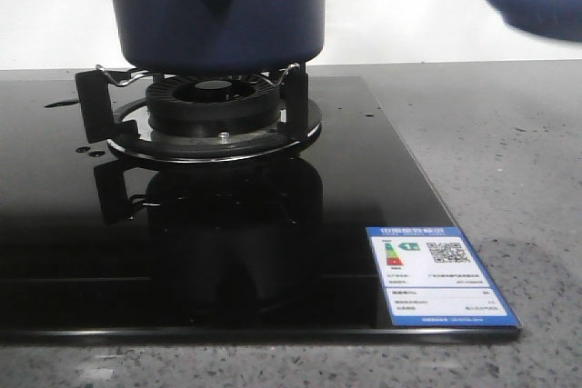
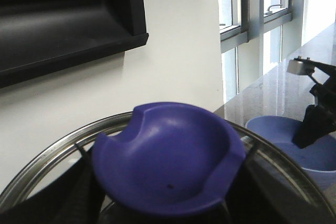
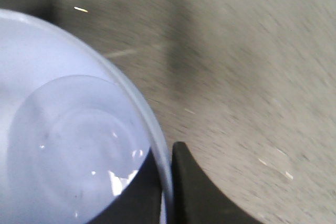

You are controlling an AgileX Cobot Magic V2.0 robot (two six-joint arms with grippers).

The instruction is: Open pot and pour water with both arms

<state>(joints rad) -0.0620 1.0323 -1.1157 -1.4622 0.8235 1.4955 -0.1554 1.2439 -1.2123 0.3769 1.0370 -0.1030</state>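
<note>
Navy pot [image 1: 215, 8] top cropped on burner [image 1: 215, 104] | bowl [image 3: 68, 145] apparently holds water, right jaws pinching rim | left jaws' state unclear, around lid knob [image 2: 168, 163]

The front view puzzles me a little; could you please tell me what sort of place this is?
Probably a kitchen counter: a large dark navy-blue round pot sits on a black gas burner set in a glossy black glass hob, on a grey speckled stone worktop.

White wall [image 2: 173, 51], dark shelf [image 2: 63, 19], daylit windows [image 2: 257, 3], speckled grey counter [image 1: 509, 143], possibly stone.
</note>
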